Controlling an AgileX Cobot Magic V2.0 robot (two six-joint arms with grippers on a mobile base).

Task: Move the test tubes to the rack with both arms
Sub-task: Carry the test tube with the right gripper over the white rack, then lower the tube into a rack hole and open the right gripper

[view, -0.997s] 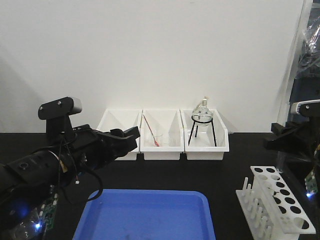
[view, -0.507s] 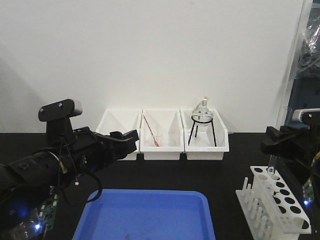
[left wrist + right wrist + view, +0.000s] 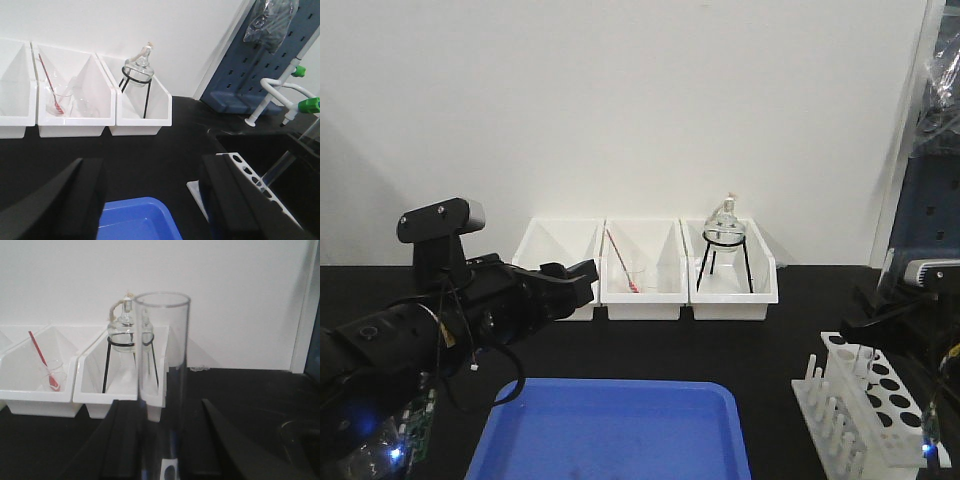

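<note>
right arm has dropped since half a second ago, right gripper [image 3: 855,322] now just above the rack [image 3: 880,400] at its rear holes | right jaws grasping an upright test tube [image 3: 162,365], lower end hidden | left gripper [image 3: 150,200] unmoved above the surface [image 3: 720,340] before the white bins [image 3: 640,295], jaws released, spread wide

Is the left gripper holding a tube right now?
No, the left gripper is open, with only the blue tray and black table visible between its fingers.
</note>
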